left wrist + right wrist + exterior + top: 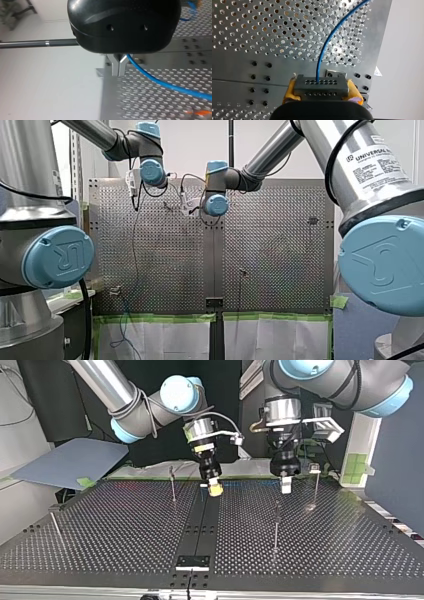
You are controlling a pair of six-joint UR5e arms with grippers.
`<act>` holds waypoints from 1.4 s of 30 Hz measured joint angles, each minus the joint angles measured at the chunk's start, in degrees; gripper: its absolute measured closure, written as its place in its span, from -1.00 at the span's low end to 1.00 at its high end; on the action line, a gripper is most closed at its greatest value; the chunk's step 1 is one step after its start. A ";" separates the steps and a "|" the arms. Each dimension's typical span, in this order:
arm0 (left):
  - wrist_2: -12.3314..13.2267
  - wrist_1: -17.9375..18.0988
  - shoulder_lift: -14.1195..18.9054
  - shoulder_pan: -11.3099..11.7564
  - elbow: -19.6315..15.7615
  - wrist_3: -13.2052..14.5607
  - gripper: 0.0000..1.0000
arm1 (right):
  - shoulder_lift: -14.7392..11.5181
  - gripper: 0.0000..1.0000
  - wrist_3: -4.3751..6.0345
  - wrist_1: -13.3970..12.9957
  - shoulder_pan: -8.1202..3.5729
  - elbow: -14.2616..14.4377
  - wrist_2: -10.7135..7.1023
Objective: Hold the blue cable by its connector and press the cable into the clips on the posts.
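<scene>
Component count: two arms are reaching over one perforated table point(350, 540). One blue cable point(323, 50) and one connector point(320, 86) are in play. At least four thin upright posts point(276, 525) are standing on the table in the top view: one at far left, one left of centre, one right of centre, and one at upper right.

My right gripper point(215, 490) is sitting at upper centre of the top view. Its yellow pads point(290, 90) are closing on the two ends of the connector, gripping it firmly.

The connector is appearing as a dark grey rectangular block with two rows of small holes. The cable is thin, round and bright blue. It is leaving the connector's upper row of holes and curving away over the perforated plate, ahead of the gripper.

My left gripper point(117, 68), black with metal fingers point(121, 67), is hanging right of centre in the top view. Its fingertips are meeting with no gap. The cable is emerging just beside the finger bases and trailing away across the table. Whether the fingers are pinching it cannot be determined.
</scene>
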 joint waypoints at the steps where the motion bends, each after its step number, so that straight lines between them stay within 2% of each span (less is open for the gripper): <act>1: -0.31 -0.60 0.51 0.06 0.61 -0.62 1.00 | -0.01 1.00 0.07 0.12 -0.02 -0.13 -0.05; 7: -1.32 -3.28 1.31 0.64 3.30 -3.24 1.00 | -0.01 1.00 0.37 0.76 -0.15 -1.10 -0.27; 14: -1.40 -6.32 -0.41 1.62 5.94 -5.00 1.00 | 0.00 1.00 0.50 1.53 -0.31 -2.17 -0.51; 23: -1.49 -10.45 -3.86 2.41 6.43 -6.81 1.00 | 0.03 1.00 0.56 1.99 -0.34 -3.21 -1.08; 28: -1.70 -13.09 -4.55 3.57 6.40 -7.97 1.00 | 0.04 1.00 1.16 2.17 -0.49 -3.72 -1.46; 33: -1.68 -15.76 -5.76 4.49 6.39 -8.12 1.00 | 0.05 1.00 2.20 2.26 -0.99 -4.03 -2.02; 37: -1.27 -17.47 -6.33 4.79 6.38 -7.67 1.00 | 0.12 1.00 2.50 2.27 -1.38 -4.30 -2.36; 42: -0.01 -17.97 -7.61 4.86 6.38 -7.19 1.00 | 0.24 1.00 2.85 2.27 -1.81 -4.70 -2.71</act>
